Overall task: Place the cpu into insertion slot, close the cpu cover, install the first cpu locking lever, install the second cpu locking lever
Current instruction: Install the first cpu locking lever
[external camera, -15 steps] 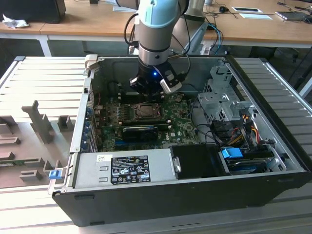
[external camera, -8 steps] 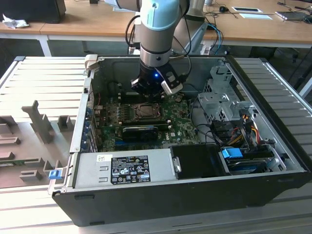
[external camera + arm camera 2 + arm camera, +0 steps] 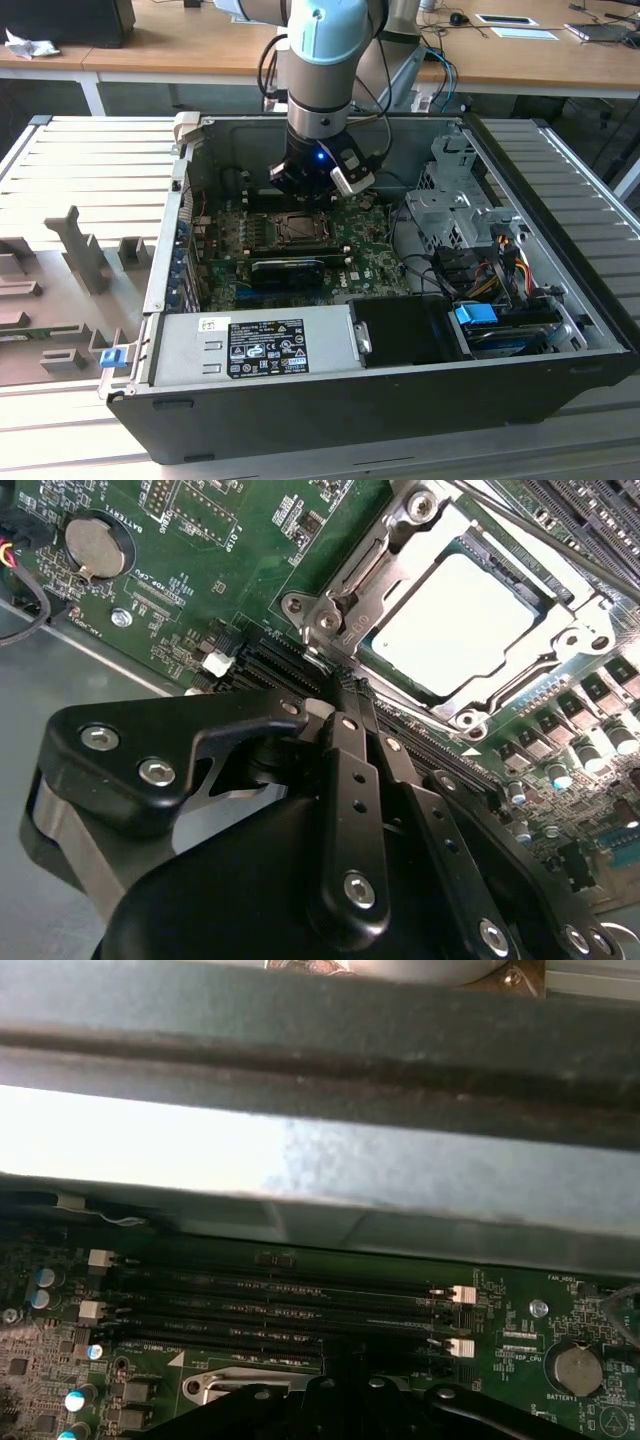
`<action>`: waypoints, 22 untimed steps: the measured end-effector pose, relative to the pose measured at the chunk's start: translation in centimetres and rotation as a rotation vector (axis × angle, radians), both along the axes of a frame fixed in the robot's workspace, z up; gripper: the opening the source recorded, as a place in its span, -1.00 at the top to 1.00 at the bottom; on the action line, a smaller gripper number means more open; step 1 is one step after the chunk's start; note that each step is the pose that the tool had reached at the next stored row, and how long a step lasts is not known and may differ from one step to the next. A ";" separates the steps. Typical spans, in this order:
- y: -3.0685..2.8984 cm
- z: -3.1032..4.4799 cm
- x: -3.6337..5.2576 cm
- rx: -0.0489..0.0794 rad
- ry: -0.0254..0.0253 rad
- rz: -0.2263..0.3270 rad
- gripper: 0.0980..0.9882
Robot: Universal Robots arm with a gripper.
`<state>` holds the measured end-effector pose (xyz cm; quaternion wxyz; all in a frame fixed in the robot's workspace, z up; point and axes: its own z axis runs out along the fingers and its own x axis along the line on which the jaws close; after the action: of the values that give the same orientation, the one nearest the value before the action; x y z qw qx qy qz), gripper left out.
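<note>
Desks are standing behind an open computer case [image 3: 400, 390] in the exterior view, the gripper [image 3: 312, 178] hovering over its insertion slot [image 3: 297, 229]. In the second wrist view the cpu [image 3: 462, 620] is sitting under the cpu cover [image 3: 400, 540]; fingers [image 3: 350, 780] are looking closed, holding nothing.

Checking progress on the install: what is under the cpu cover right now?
Through the window of the cpu cover, lying flat in the second wrist view, the cpu shows its pale metal face. The insertion slot beneath the chip is covered. The gripper sits at the cover's edge.
</note>
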<state>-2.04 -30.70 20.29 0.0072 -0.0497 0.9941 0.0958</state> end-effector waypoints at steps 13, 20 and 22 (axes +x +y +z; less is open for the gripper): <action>0.15 0.88 0.06 -0.020 0.0001 0.000 0.98; -0.36 0.96 0.06 -0.020 0.0000 0.000 0.98; -0.44 0.96 0.06 -0.020 0.0000 0.000 0.98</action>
<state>-1.98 -31.14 21.24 0.0066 -0.0499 0.9950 0.0858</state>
